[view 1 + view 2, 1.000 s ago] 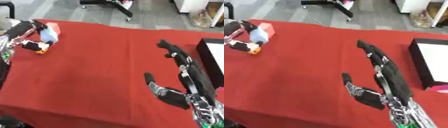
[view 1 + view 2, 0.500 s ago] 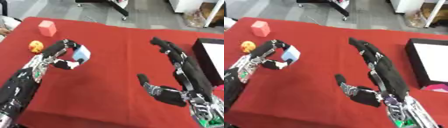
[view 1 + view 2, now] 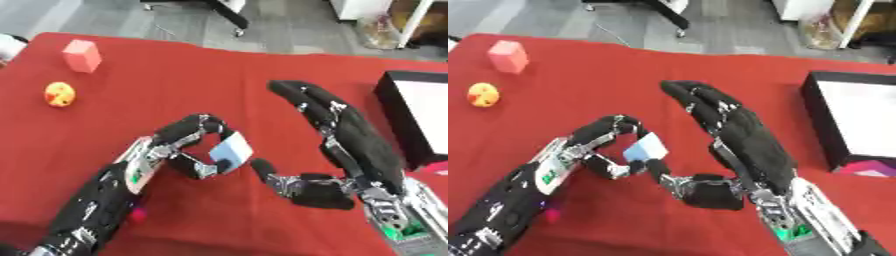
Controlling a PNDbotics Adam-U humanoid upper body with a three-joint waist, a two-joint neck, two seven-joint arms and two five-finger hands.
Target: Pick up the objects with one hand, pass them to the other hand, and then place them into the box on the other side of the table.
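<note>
Red table, pale-blue block

Bright, even light with soft shadows on the red tablecloth; both views slightly blurred throughout.

No text, label, brand, number or sign can be read anywhere in either view. The small pale blue cube shows a plain face with no lettering, the pink block and the orange ball carry no legible marks, and the black box on the table shows only a blank white inside.
</note>
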